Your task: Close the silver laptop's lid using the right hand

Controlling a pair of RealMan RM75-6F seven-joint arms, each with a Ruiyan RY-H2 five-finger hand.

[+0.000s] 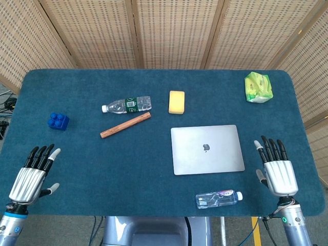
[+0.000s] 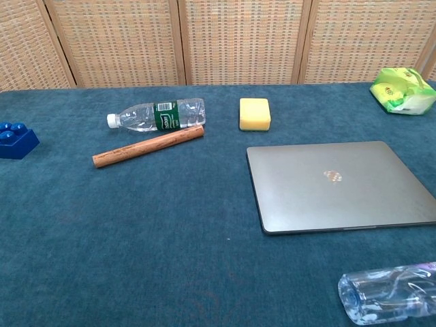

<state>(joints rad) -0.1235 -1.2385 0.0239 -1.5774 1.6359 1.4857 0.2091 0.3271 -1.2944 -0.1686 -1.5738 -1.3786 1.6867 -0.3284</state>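
1. Your silver laptop (image 1: 207,149) lies flat on the worktop (image 1: 154,179) with its lid down, logo up, right of centre; the closing step looks done.
2. Your right hand (image 1: 277,171) hangs just off the laptop's right edge, apart from it, fingers spread and holding nothing. The chest view does not show it.
3. Your left hand (image 1: 32,177) sits near the front left corner, fingers apart, empty and well away from the work.
4. Judging from the flat lid, nothing more needs pressing; the next move calls only for keeping the right hand off the laptop.
5. Mind the clear bottle (image 1: 218,198) lying near the front edge, just in front of the laptop: a careless sweep of your right arm could roll it off.
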